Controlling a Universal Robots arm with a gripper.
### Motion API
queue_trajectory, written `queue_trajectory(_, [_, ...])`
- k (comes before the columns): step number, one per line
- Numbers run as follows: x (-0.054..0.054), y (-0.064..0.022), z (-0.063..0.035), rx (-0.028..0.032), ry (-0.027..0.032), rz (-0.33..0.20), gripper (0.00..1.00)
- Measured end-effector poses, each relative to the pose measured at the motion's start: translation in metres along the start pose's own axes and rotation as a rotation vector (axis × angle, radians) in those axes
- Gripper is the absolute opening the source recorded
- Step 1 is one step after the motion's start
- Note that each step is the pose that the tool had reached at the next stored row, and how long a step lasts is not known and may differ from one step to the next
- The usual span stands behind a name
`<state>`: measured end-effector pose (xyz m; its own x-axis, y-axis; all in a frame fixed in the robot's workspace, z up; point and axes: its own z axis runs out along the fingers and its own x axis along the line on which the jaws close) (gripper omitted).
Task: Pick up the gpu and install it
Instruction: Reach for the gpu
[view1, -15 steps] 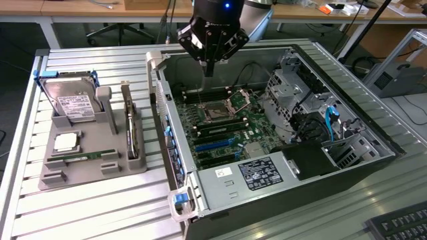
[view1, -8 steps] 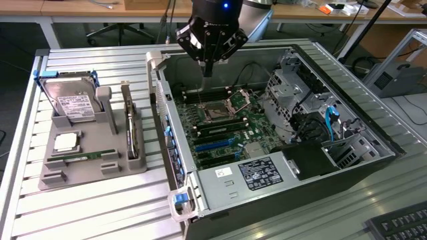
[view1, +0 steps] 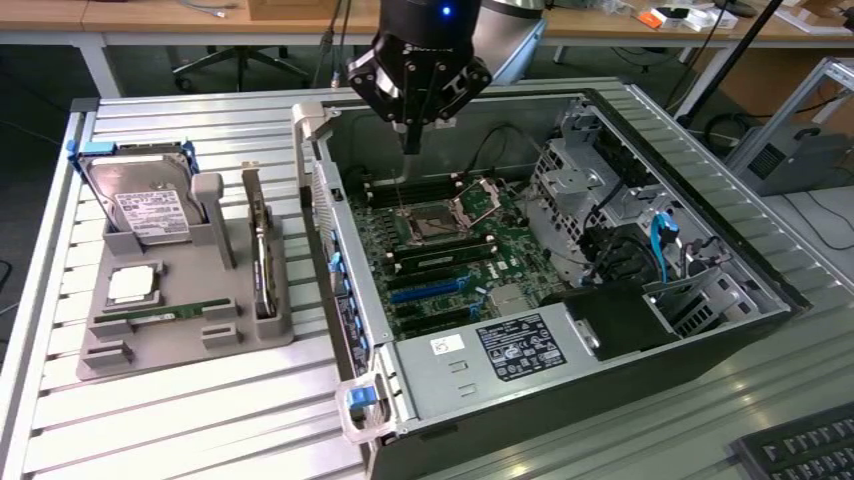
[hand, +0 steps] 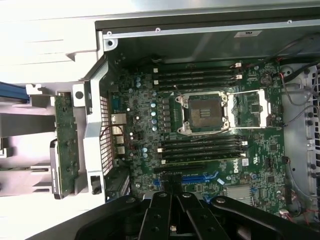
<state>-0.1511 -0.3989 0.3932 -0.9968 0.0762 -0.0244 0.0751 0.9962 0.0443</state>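
Note:
The gpu (view1: 263, 248) stands on its long edge in a slot of the grey holder (view1: 174, 345), to the exterior view's left of the open computer case (view1: 694, 300). In the wrist view the gpu (hand: 64, 142) appears as a thin circuit card just outside the case wall. My gripper (view1: 411, 145) hangs above the far end of the case, over the motherboard (view1: 447, 262), with its fingers shut and nothing between them. Its dark fingers (hand: 160, 210) meet above the memory slots.
The holder also carries a boxy hard drive (view1: 147, 205), a processor chip (view1: 134, 285) and a green memory stick (view1: 167, 313). Inside the case are the open processor socket (view1: 434, 222), drive cages (view1: 587, 190) and a power supply (view1: 501, 350). A keyboard (view1: 801, 450) lies at the near right.

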Motion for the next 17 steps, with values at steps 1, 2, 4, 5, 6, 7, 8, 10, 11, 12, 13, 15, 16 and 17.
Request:
queue_trajectory(1, [0.0004,0.0000,0.0000,-0.0001,-0.0001,0.000,0.11])
queue_trajectory(2, [0.0008,-0.0001,0.0000,-0.0001,-0.0001,0.000,0.11])
queue_trajectory(4, [0.0016,-0.0001,0.0000,-0.0001,-0.0001,0.000,0.11])
queue_trajectory(5, [0.0021,-0.0002,0.0000,-0.0001,0.0000,0.000,0.11])
queue_trajectory(6, [0.0025,-0.0002,0.0000,0.0000,-0.0001,0.000,0.11])
queue_trajectory(7, [0.0030,-0.0002,-0.0001,0.0000,0.0000,0.000,0.11])
queue_trajectory(8, [0.0034,-0.0003,-0.0001,0.0000,-0.0001,0.000,0.11])
queue_trajectory(10, [0.0042,-0.0003,-0.0001,0.0000,-0.0001,0.000,0.11])
queue_trajectory(11, [0.0046,-0.0003,-0.0001,-0.0001,0.0000,0.000,0.11])
queue_trajectory(12, [0.0049,-0.0004,-0.0001,0.0000,0.0000,0.000,0.11])
queue_trajectory(13, [0.0053,-0.0004,-0.0001,-0.0001,-0.0001,0.000,0.11])
queue_trajectory(15, [0.0065,-0.0005,-0.0001,-0.0001,-0.0001,0.000,0.11])
queue_trajectory(16, [0.0072,-0.0006,-0.0001,-0.0001,-0.0001,0.000,0.11])
queue_trajectory(17, [0.0077,-0.0006,-0.0001,-0.0001,-0.0001,0.000,0.11])
